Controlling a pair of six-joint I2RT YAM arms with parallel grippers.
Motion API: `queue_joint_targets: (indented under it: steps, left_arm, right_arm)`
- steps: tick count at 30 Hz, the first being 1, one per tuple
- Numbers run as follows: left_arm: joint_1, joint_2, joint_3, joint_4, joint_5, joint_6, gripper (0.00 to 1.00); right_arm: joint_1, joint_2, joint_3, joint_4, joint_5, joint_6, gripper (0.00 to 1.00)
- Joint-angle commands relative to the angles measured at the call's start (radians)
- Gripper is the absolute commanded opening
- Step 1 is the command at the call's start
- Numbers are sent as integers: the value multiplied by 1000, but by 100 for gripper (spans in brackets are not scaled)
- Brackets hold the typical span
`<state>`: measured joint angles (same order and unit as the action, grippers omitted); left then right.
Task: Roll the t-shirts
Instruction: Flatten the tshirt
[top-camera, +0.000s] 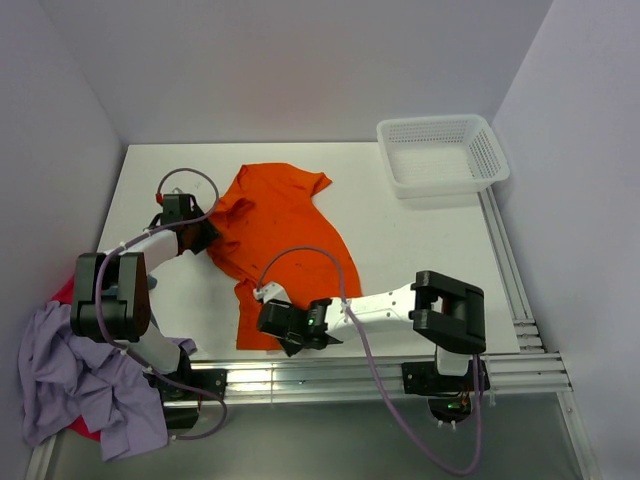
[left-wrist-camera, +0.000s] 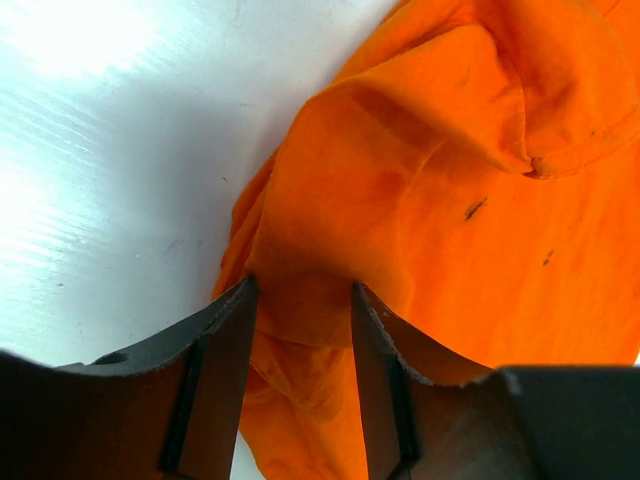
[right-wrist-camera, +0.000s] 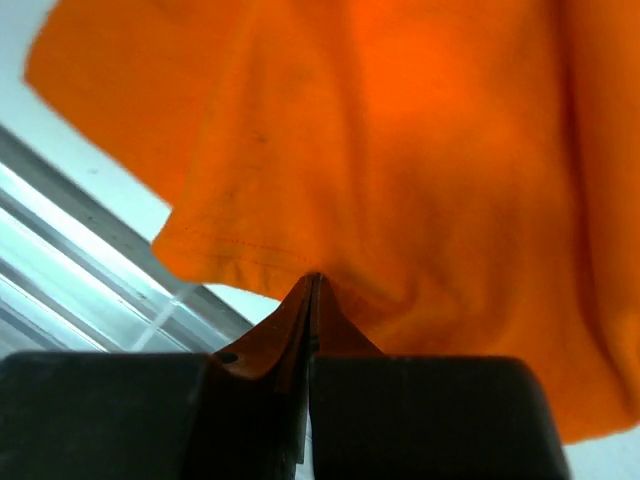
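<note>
Fabric like this is light, limp and quick to bunch, so we judge the orange shirt (top-camera: 285, 235) will follow whichever edge is pulled and will not hold any shape by itself. It lies crumpled across the middle of the table (top-camera: 420, 260), collar end toward the far side and the hem toward the arms.

Our right fingers (right-wrist-camera: 290, 320) are pressed fully together on the hem at the shirt's near edge, a thin pinch of cloth caught at their tips. Our left fingers (left-wrist-camera: 225, 340) stand about half apart at the shirt's left edge with a soft fold lying between them. We cannot tell whether they press that fold.

To our eye the best places to take hold are the stitched hem and the side seams, where the cloth is doubled and less likely to slip out of a narrow pinch. A single layer in the middle would only tent up.

More shirts, a lavender shirt (top-camera: 70, 370) over a red shirt (top-camera: 62, 292), hang in a heap off the table's left near corner. The basket (top-camera: 490, 160) sits at the far right.
</note>
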<state>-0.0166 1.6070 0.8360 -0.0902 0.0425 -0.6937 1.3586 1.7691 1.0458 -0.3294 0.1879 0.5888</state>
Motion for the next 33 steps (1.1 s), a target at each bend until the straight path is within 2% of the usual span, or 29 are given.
queue_joint_targets:
  steps: [1, 5, 6, 10, 12, 13, 14, 16, 19, 22, 27, 30, 33]
  left_arm:
    - [1, -44, 34, -8, -36, 26, 47]
    - [1, -65, 20, 6, -33, 22, 48]
    - [-2, -73, 11, 7, -32, 19, 48]
    - [-14, -104, -2, 6, -30, 14, 50]
    - [-17, -128, -9, 1, -26, 10, 52]
    - [-19, -139, -11, 0, -30, 8, 52]
    - [-20, -157, -12, -2, -32, 7, 53]
    - [-20, -173, -14, -8, -36, -1, 55]
    - [-20, -199, -21, -11, -27, -6, 61]
    - [-20, -237, -43, 6, -30, -18, 73]
    - [-20, -311, -67, 7, -36, -32, 75]
    - [-16, -354, -78, -5, -134, -64, 74]
    - [-2, -393, -95, -22, -202, -95, 74]
  right_arm:
    - [-30, -104, -78, -34, 97, 43, 0]
    - [-146, -290, -252, -62, 163, 112, 0]
    - [-177, -386, -288, -56, 166, 124, 0]
    - [-352, -604, -417, -42, 142, 121, 0]
    - [-386, -666, -425, -8, 79, 53, 0]
    - [-389, -671, -420, 4, 15, 37, 26]
    - [-386, -668, -417, 41, -28, 13, 37]
    - [-360, -613, -368, 53, -47, 5, 54]
    - [-236, -475, -253, 17, 41, 6, 57]
    - [-123, -328, -134, 3, 47, 5, 57]
    - [19, -103, 63, -45, 59, 0, 53]
    - [54, 4, 189, -98, 70, 17, 46]
    - [76, 96, 282, -129, 71, 28, 47]
